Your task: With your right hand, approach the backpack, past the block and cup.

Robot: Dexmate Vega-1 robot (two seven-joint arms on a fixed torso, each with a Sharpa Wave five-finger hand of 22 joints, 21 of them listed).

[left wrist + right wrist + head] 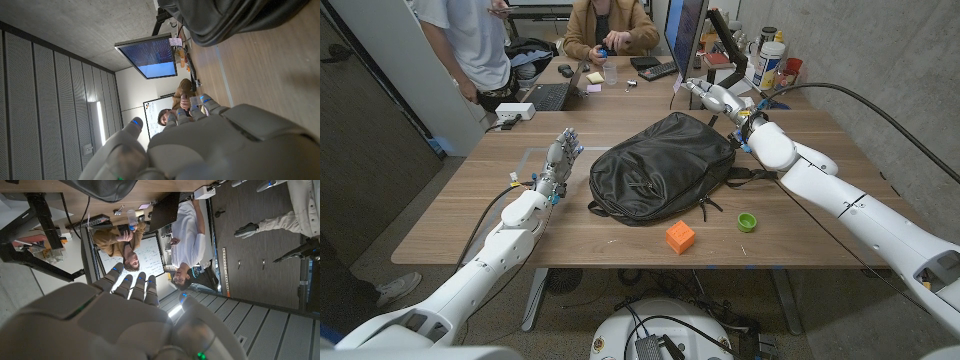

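A black backpack [660,165] lies in the middle of the wooden table [460,225]. An orange block [680,237] and a small green cup [747,222] sit near the front edge, right of centre. My right hand [712,96] hovers beyond the backpack's far right corner with its fingers stretched out and nothing in it; the right wrist view shows its back [120,320] and a bit of the backpack [102,189]. My left hand [558,160] stands left of the backpack, fingers apart and holding nothing. Its back [210,145] and the backpack's edge [230,20] appear in the left wrist view.
A monitor [686,35], bottles [768,60] and clutter stand at the far right. A laptop [548,96] and a white box [516,112] sit at the far left. Two people [610,28] are behind the table. A black cable [840,92] arcs over my right arm.
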